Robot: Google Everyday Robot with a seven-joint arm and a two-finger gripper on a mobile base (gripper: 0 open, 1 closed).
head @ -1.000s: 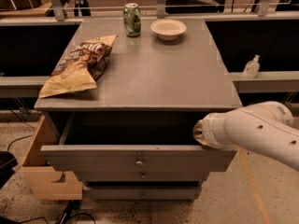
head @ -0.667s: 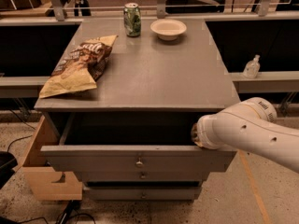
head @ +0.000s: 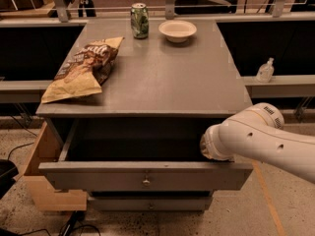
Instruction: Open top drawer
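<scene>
The top drawer (head: 98, 177) is a wide grey drawer with a small round metal knob (head: 146, 181) at its centre. It stands pulled well out of the grey cabinet (head: 162, 77), and its inside is dark. My white arm (head: 261, 136) reaches in from the right. My gripper (head: 205, 146) is at the drawer's right end, just behind the top edge of the front panel, and it points into the dark inside.
A chip bag (head: 81, 70), a green can (head: 139, 19) and a white bowl (head: 177, 30) sit on the cabinet top. A shorter drawer front (head: 150, 203) lies below. A pale wooden box (head: 42, 178) stands at the left. A bottle (head: 265, 71) stands on the right ledge.
The top drawer has slid a little further out toward the camera. My arm's end has moved down and slightly left with it.
</scene>
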